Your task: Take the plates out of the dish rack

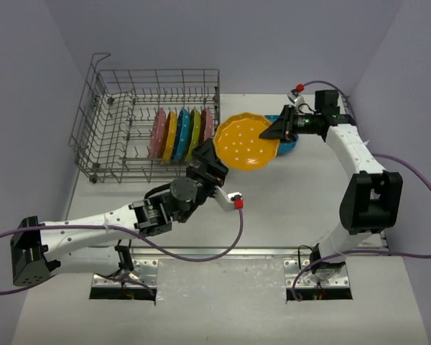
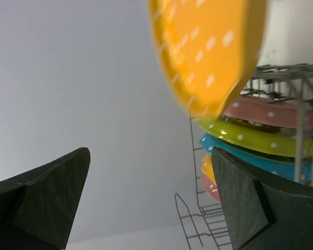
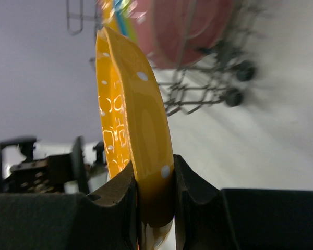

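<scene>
My right gripper (image 3: 155,182) is clamped on the rim of the orange plate (image 1: 248,141), while my left gripper (image 2: 151,177) stands jaws apart just beside it, near the dish rack (image 1: 158,71).

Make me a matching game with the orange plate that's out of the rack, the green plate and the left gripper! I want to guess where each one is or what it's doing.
Things:
1. orange plate
2. green plate
3. left gripper

Places or states:
A. standing on edge in the dish rack
B. open, holding nothing
C. pinched at its rim by the right gripper

Pairs: 1-C, 2-A, 3-B
</scene>
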`<state>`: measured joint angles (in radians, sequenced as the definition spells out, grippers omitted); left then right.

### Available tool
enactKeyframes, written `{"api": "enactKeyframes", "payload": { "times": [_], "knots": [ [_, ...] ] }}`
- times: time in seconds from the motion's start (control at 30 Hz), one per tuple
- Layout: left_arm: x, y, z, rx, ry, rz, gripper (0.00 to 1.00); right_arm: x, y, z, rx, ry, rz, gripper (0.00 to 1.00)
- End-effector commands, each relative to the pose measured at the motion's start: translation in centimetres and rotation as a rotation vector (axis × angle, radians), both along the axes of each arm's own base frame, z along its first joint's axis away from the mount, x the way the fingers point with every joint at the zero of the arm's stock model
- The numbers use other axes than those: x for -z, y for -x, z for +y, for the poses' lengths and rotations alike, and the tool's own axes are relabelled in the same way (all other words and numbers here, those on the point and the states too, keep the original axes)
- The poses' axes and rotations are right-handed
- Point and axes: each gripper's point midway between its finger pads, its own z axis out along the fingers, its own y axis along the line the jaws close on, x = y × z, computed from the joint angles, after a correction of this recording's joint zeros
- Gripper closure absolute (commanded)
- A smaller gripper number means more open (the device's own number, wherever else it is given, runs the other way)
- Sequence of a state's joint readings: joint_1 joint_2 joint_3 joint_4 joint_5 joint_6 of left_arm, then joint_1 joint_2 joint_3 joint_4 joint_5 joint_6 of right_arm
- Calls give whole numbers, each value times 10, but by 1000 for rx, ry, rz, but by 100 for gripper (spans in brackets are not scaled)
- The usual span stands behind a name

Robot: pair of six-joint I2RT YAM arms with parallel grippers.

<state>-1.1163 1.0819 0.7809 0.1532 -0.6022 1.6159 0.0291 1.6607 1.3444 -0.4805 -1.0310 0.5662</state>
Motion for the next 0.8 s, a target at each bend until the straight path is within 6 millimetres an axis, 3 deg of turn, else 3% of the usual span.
{"api": "enactKeyframes", "payload": {
  "times": [0.0, 0.03, 0.1, 0.3, 0.53, 0.77],
  "knots": [
    [-79, -23, 38, -203, 386, 11, 0, -8, -58, -75, 196, 41, -102, 100],
    [-97, -29, 47, -238, 452, 15, 0, -7, -67, -89, 232, 57, -112, 100],
    [-101, -38, 58, -296, 528, 78, 0, 6, -82, -109, 286, 87, -98, 100],
    [-112, -52, 98, -437, 702, 121, 0, 42, -121, -138, 374, 180, -95, 100],
    [-91, -60, 142, -579, 845, 192, 0, 65, -155, -148, 392, 192, -103, 100],
    [-72, -51, 161, -613, 900, 242, 0, 90, -178, -156, 414, 208, -88, 100]
  ]
}}
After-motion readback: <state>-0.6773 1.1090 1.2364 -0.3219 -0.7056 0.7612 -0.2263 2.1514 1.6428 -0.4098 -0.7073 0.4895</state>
